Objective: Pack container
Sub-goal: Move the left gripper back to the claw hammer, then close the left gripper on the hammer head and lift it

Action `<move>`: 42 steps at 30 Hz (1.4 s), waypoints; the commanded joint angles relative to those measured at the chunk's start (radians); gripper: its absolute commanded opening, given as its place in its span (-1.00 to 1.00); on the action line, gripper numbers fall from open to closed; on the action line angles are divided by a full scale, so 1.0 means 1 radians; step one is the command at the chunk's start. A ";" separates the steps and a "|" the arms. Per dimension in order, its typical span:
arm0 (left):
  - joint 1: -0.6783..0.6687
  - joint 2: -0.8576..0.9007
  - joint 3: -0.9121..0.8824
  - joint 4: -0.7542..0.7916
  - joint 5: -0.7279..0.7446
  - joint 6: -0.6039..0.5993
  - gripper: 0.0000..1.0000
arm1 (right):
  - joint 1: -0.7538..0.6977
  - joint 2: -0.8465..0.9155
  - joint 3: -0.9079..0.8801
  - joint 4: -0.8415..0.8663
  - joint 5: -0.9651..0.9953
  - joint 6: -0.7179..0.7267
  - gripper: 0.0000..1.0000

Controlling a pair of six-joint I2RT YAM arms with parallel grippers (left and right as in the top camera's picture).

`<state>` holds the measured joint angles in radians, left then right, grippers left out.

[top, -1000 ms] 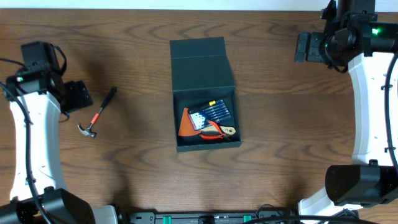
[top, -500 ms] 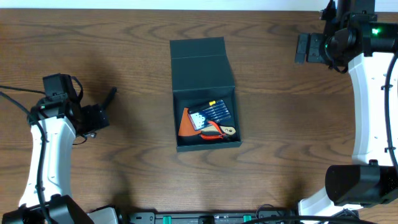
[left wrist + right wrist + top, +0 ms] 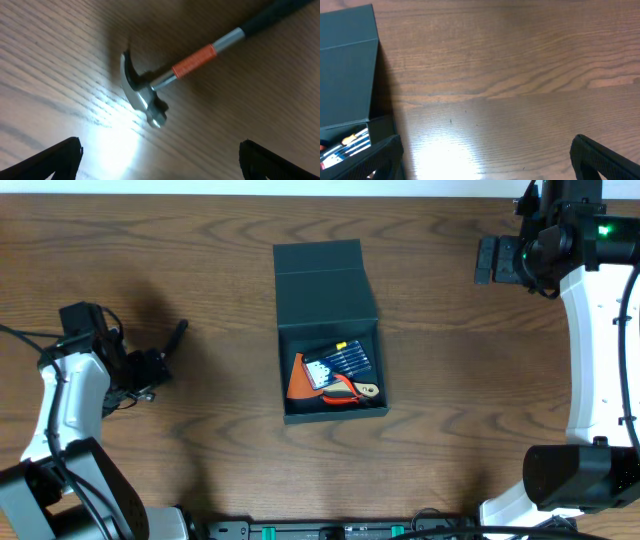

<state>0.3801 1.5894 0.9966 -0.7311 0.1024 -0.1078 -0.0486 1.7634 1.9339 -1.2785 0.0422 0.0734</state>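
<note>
Two-sided layout, open container (image 3: 325, 295) in the middle

Logged container at mid-tabletop, roughly halfway between left and right edges. Dark teal-green, lid flap thrown back flat toward the far edge. Also caught at the left margin of the right wrist view (image 3: 345, 65). Counted inside, crowded toward the near wall: carded screwdriver set (image 3: 338, 363), orange wedge-shaped piece (image 3: 299, 380) against the left wall, red-handled tool (image 3: 343, 395) along the near wall, type not clear.

Spotted hammer (image 3: 142, 97) lying flat near the left edge of the tabletop, well apart from container. Steel head, orange band on the shaft, black grip. From overhead, only the grip end (image 3: 178, 335) and a bit of the head showing, angled toward the far edge. Head partly hidden there under the left arm's wrist.

Found left gripper (image 3: 162, 162) low over hammer, fingers (image 3: 55, 160) spread wide, one at each bottom corner of the wrist view, hammer head beyond the tips and not touching either. Holding nothing.

Found right gripper (image 3: 485, 160) near the far right corner, well apart from container, fingers (image 3: 605, 165) likewise spread wide, bare wood-grain tabletop (image 3: 520, 75) beneath.
</note>
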 commanded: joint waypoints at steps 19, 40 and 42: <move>0.029 0.210 0.002 0.108 0.028 -0.007 0.97 | -0.002 -0.003 -0.013 -0.020 0.010 -0.011 0.98; 0.029 0.276 0.002 0.146 -0.010 -0.029 0.97 | -0.002 -0.003 -0.013 -0.023 0.010 -0.011 0.98; 0.029 0.286 0.002 0.147 -0.009 -0.028 0.97 | -0.002 -0.003 -0.013 -0.024 0.010 -0.011 0.98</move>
<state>0.4042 1.8050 1.0183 -0.5938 0.0742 -0.1314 -0.0483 1.7634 1.9289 -1.2987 0.0422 0.0711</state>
